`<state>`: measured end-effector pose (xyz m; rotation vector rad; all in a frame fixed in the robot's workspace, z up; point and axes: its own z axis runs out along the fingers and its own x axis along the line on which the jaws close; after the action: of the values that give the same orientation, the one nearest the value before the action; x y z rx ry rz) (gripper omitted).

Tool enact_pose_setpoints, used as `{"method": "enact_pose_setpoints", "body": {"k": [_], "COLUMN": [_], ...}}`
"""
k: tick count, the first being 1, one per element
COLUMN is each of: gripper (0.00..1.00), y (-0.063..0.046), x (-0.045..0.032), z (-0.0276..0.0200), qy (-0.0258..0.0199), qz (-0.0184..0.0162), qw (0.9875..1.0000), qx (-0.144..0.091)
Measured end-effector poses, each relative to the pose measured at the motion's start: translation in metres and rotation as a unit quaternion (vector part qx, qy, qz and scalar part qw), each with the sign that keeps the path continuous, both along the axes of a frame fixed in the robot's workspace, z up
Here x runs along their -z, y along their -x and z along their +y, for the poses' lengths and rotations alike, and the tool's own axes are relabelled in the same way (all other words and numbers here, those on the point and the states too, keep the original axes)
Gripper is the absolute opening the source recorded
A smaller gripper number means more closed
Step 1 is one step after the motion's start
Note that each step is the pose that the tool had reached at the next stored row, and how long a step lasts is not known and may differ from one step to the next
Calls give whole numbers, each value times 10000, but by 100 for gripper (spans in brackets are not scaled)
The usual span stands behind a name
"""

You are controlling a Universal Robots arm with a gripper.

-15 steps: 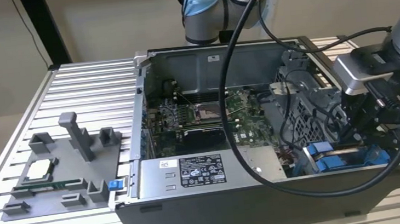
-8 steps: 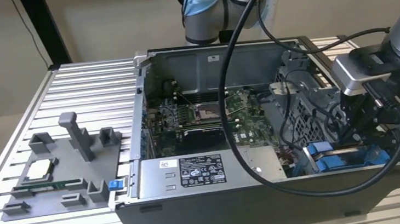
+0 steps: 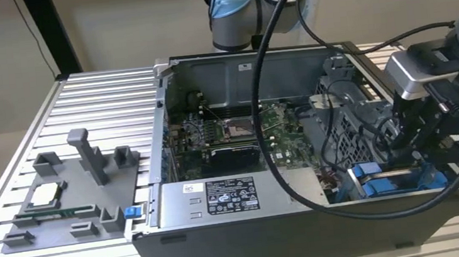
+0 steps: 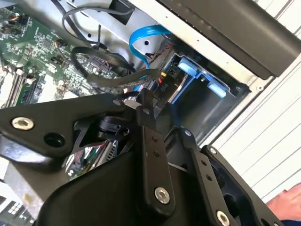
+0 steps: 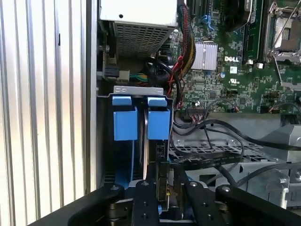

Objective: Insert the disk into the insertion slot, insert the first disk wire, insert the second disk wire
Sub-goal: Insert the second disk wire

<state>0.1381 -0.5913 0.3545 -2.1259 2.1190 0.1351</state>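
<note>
The insertion slot (image 3: 386, 184) is the grey metal bay with blue rails in the case corner at the exterior view's right; it also shows in the first wrist view (image 5: 138, 89). The disk sits inside it. Its blue carrier frame shows in both wrist views (image 5: 159, 123) (image 4: 188, 68). My gripper (image 3: 405, 156) reaches down into the case at the disk's rear end. In both wrist views the gripper (image 5: 163, 182) (image 4: 145, 104) is shut on the black plug of a disk wire (image 4: 157, 82) with red and yellow leads. The plug is right against the disk's back edge.
The long silver box with a sticker (image 3: 219, 199) lies next to the bay, beside the green board (image 3: 230, 135). A perforated grey cage (image 3: 347, 123) with loose black cables (image 5: 225, 162) crowds the arm. A blue flat cable (image 4: 141, 35) loops nearby. A grey parts fixture (image 3: 60, 201) sits at the exterior view's left.
</note>
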Motion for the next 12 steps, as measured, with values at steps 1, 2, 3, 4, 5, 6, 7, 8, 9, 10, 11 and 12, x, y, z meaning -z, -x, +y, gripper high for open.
{"method": "enact_pose_setpoints", "body": {"k": [1, 2, 3, 4, 5, 6, 7, 8, 9, 10, 11, 12], "gripper": [100, 100, 100, 100, 100, 100, 100, 100, 100, 100, 100, 100], "y": [0, 0, 0, 0, -1, -1, -1, -1, -1, -1, -1, 0], "x": [-45, -93, -137, -183, -226, -270, -320, -363, -407, -456, -487, -495], "z": [0, 0, 0, 0, 0, 0, 0, 0, 0, 0, 0, 0], "qy": [-1, 1, -1, 1, 0, -1, 1, 1, 0, 1, 1, 1], "qz": [0, 0, 0, 0, 0, 0, 0, 0, 0, 0, 0, 0], "qw": [10000, 10000, 10000, 10000, 10000, 10000, 10000, 10000, 10000, 10000, 10000, 10000], "qx": [0, 0, 0, 0, -1, -1, -1, -1, 0, 0, 0, 0]}}
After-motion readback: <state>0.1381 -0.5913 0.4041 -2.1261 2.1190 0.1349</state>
